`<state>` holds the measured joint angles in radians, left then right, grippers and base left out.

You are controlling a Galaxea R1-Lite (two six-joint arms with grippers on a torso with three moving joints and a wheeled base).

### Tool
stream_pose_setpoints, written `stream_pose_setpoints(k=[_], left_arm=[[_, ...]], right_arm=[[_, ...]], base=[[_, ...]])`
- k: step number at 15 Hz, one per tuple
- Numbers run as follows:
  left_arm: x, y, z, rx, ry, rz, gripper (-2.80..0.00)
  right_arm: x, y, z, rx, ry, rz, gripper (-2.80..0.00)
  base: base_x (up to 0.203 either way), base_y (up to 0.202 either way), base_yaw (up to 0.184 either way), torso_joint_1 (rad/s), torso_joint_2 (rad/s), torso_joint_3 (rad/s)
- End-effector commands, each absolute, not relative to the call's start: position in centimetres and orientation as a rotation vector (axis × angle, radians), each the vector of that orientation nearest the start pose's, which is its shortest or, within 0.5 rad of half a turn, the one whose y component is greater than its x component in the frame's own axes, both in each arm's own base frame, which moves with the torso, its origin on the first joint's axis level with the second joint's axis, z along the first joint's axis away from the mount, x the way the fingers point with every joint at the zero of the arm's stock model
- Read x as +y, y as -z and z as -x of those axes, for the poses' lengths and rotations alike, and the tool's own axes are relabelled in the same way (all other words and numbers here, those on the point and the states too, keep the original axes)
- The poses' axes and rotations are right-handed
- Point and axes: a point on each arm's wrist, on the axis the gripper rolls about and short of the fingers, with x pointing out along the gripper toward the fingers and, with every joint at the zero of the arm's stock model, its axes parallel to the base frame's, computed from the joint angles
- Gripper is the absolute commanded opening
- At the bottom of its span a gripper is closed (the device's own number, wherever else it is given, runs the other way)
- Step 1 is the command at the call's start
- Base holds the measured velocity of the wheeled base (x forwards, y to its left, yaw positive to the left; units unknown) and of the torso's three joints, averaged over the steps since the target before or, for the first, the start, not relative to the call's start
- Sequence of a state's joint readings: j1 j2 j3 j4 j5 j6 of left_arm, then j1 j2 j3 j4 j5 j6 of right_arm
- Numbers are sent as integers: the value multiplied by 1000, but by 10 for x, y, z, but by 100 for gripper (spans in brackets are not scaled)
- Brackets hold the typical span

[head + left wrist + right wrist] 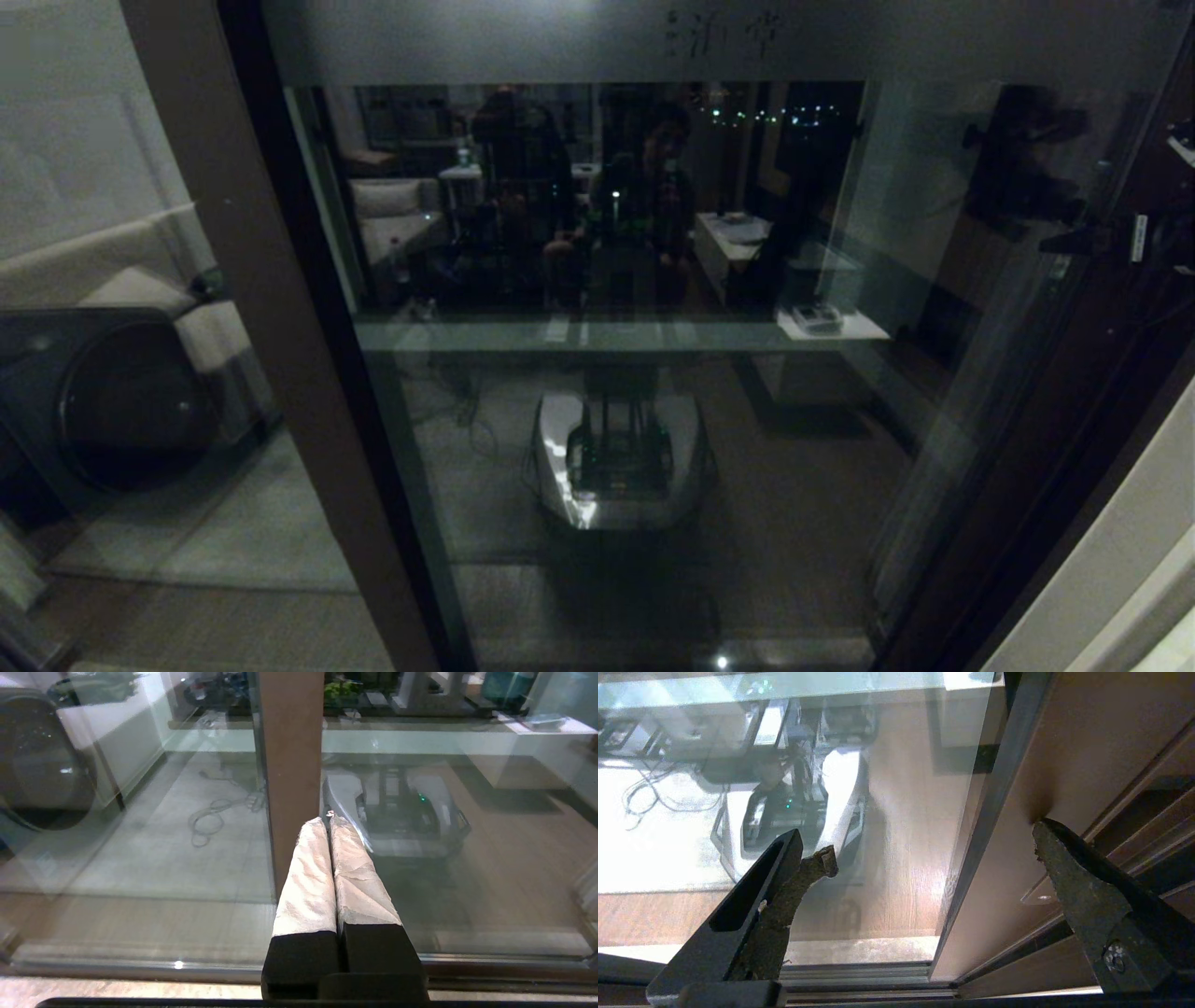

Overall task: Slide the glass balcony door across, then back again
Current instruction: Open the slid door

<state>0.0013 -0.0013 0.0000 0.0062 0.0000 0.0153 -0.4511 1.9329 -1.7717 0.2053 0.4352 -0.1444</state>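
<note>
The glass balcony door (616,280) fills the head view, a clear panel with a frosted band and small characters across its top. Its brown left stile (271,327) runs down the left side, its dark right stile (1055,439) down the right. In the left wrist view my left gripper (327,821) is shut with nothing between its white-wrapped fingers (308,877); the tips rest at the edge of the brown stile (289,756), where it meets the glass. My right gripper (931,847) is open, and one fingertip (1043,833) touches the brown right stile (1064,751).
A dark washing machine (112,401) stands behind the left pane. The glass reflects my white base (616,457) and a room with a sofa. Floor tracks (864,980) run under the door. A pale wall (1120,560) closes the right side.
</note>
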Motion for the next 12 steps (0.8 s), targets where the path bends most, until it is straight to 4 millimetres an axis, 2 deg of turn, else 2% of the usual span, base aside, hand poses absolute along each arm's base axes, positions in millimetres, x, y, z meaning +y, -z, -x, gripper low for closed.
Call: stream_pose_setpoints(k=[1,8,12], left_arm=[[0,-74,23,6,-1,-15,-280],[0,-74,23,6,-1,-15,-280],[0,-74,23,6,-1,-15,-280]], right_arm=[[-160,-296,-345,322,5,-9,0],[-177,-302,-334,311,91,19,0],[-180,-295,-343,322,76,9,0]], base=[[0,0,0,0,0,0],[0,0,0,0,0,0],[0,0,0,0,0,0]])
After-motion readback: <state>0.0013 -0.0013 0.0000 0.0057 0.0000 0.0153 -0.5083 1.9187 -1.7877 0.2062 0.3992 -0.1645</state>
